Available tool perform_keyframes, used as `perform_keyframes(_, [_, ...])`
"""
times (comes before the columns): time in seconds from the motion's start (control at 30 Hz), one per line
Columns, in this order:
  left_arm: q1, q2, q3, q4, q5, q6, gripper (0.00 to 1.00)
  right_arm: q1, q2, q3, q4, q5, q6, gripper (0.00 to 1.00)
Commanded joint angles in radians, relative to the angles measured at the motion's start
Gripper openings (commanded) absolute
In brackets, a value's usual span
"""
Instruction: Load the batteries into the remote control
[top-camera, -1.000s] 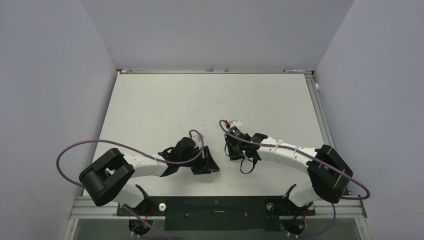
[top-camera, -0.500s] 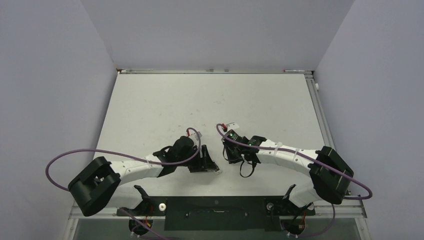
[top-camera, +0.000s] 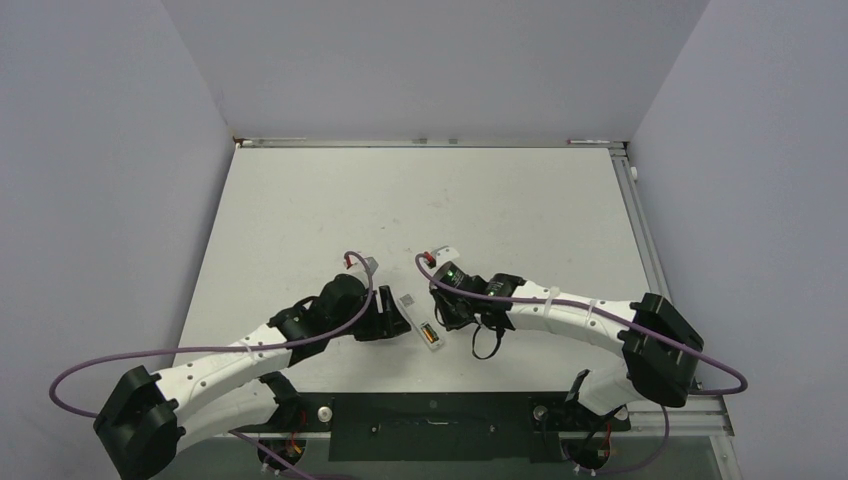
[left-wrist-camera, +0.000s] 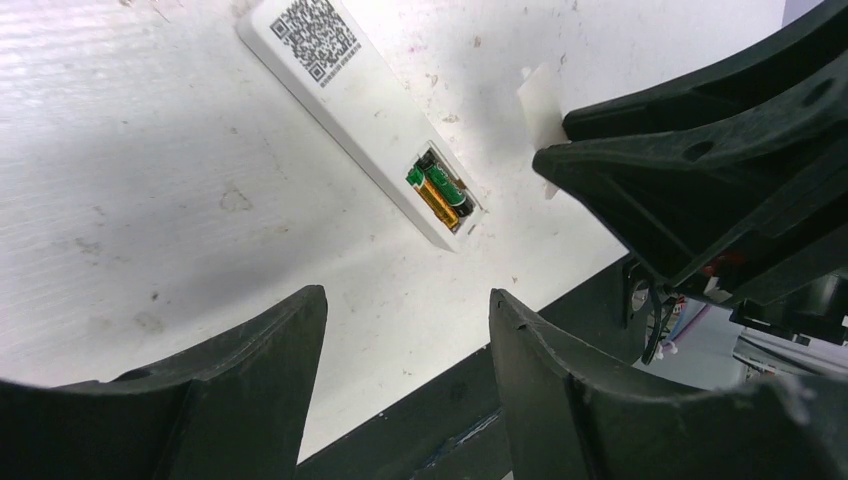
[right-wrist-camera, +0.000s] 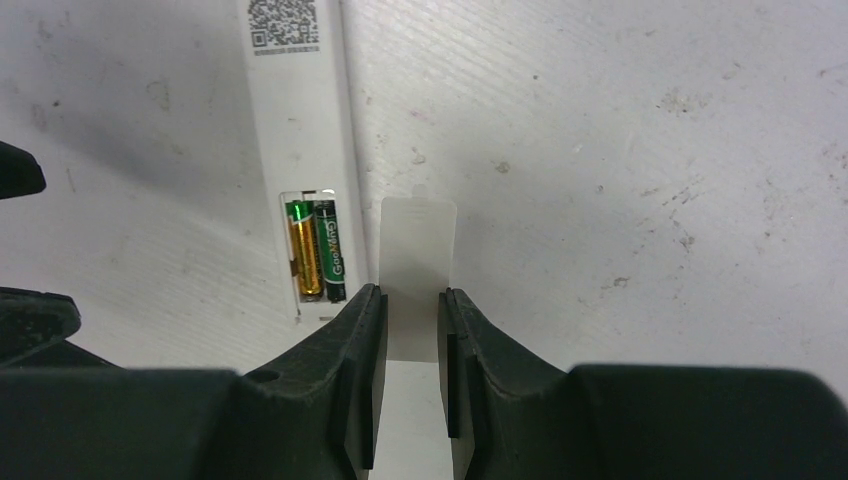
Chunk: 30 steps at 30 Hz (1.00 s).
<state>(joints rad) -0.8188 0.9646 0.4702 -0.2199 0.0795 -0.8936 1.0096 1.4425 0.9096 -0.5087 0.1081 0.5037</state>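
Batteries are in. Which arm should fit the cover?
Right: the right gripper is shut on the cover, beside the remote, whose open bay holds both batteries. The left gripper is open, empty.

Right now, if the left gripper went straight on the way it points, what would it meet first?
Probably the open battery end of the slim white plastic remote control, just ahead of the left gripper. Depth is unclear, so perhaps the white table.

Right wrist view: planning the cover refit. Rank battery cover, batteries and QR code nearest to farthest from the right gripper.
1. battery cover, held in the right gripper.
2. batteries, left, in the remote control.
3. QR code, upper left.
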Motion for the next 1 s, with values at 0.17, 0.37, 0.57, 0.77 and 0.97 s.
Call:
perform_keyframes(0.17, [0.024,-0.145,0.057,-0.135,-0.105,0.035,0.58,0.069,0.079,0.066,0.013,0.009,-0.024,0.09])
perform_keyframes(0.37, [0.032,-0.147,0.055,-0.140,-0.100,0.040,0.57,0.107,0.124,0.092,0.024,0.012,-0.022,0.09])
perform_keyframes(0.57, [0.035,-0.142,0.047,-0.132,-0.092,0.040,0.57,0.125,0.151,0.108,0.031,0.014,-0.019,0.09])
perform_keyframes(0.77, [0.040,-0.147,0.044,-0.133,-0.087,0.041,0.57,0.131,0.170,0.118,0.035,0.020,-0.016,0.10])
perform_keyframes(0.97, [0.046,-0.150,0.047,-0.134,-0.086,0.044,0.58,0.132,0.180,0.119,0.044,0.020,-0.016,0.12])
